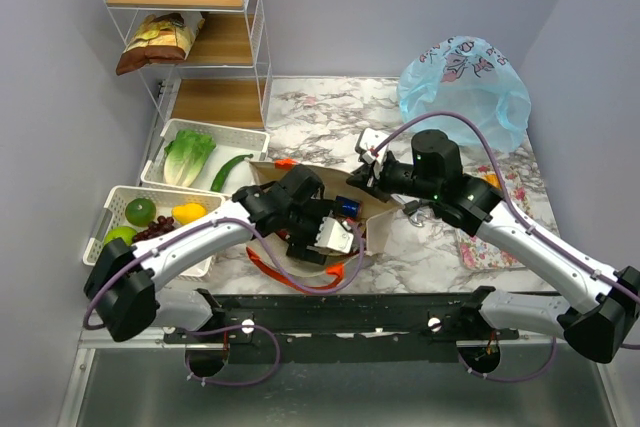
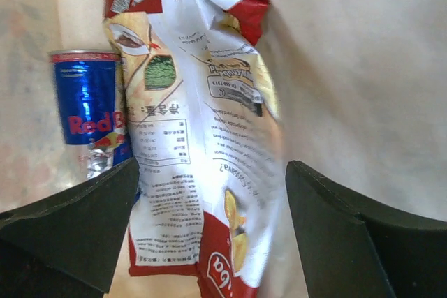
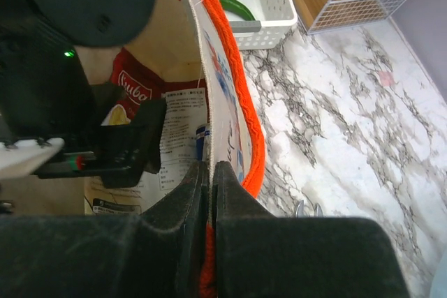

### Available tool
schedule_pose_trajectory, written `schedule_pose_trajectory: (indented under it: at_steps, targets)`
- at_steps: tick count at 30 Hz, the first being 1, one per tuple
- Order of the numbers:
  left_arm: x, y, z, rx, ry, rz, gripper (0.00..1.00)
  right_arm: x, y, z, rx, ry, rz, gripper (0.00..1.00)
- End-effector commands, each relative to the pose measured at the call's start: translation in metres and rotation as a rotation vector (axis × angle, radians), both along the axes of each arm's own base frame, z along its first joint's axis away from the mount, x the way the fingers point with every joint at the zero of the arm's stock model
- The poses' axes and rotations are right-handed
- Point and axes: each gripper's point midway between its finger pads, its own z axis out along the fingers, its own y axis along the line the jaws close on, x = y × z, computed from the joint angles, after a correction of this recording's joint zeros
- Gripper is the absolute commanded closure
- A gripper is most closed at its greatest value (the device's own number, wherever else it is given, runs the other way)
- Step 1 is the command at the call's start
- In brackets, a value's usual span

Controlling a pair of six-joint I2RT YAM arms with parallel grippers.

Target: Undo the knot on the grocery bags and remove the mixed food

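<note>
- The right claw (image 3: 209, 172) is pinched shut on the rim of the canvas tote (image 3: 220, 102), right where the orange strap (image 3: 244, 116) runs. I judge this grip is there to hold the soft wall upright and the mouth open for the other arm.
- The left claw (image 2: 209, 193) reaches down inside the tote. Its jaws are spread wide, one on either side of a snack packet (image 2: 202, 102), and not closed on it. This looks like the approach to a grasp.
- The packet is glossy, crinkled film, white with red ends. It lies flat in the bottom of the tote, so it should crumple a little under pressure.
- A blue-silver drink can (image 2: 87, 102) lies on its side just left of the packet. It is rigid, smooth and round, and close enough that the left finger could nudge it.
- The tote sits at the near middle of the marble-patterned counter (image 1: 320, 117). Its weave is coarse and its sides boxy but floppy.
- The light-blue plastic bag (image 1: 465, 87), thin and puffed, sits at the far right, well apart from both arms.
- Lettuce (image 1: 187, 155) and a cucumber (image 1: 230, 169) already lie in a white plastic basket (image 1: 250, 135) at the left.
</note>
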Motion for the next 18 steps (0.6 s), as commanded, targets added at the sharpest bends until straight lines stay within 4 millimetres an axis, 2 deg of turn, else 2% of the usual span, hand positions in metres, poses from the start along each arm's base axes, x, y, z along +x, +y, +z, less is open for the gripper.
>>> schedule_pose_trajectory:
  at_steps: [1,4,6,8,9,12,15,18]
  targets:
    - [-0.017,-0.003,0.031,-0.059,-0.016,-0.019,0.14,-0.001,0.004,0.029,0.089,-0.065,-0.004,0.99]
    - [-0.024,-0.001,0.051,-0.062,0.007,-0.021,0.15,0.0,0.005,0.027,0.095,-0.059,-0.008,0.99]
    - [-0.029,0.003,0.057,-0.055,0.003,-0.045,0.15,0.001,0.005,0.026,0.094,-0.06,-0.008,0.99]
    - [-0.039,0.013,0.042,0.019,-0.002,-0.109,0.14,0.003,0.006,0.026,0.096,-0.061,-0.013,0.99]
    - [-0.041,0.021,0.028,0.084,0.0,-0.124,0.14,0.004,0.007,0.026,0.095,-0.061,-0.013,0.99]
    - [-0.037,0.037,-0.008,0.243,0.035,-0.115,0.2,0.006,0.008,0.024,0.091,-0.055,-0.015,0.99]
    - [-0.026,0.036,-0.03,0.27,0.005,-0.095,0.24,0.003,0.01,0.024,0.093,-0.052,0.003,0.99]
    - [0.005,0.022,-0.041,0.252,-0.107,-0.036,0.28,0.0,0.011,0.023,0.093,-0.052,0.021,0.99]
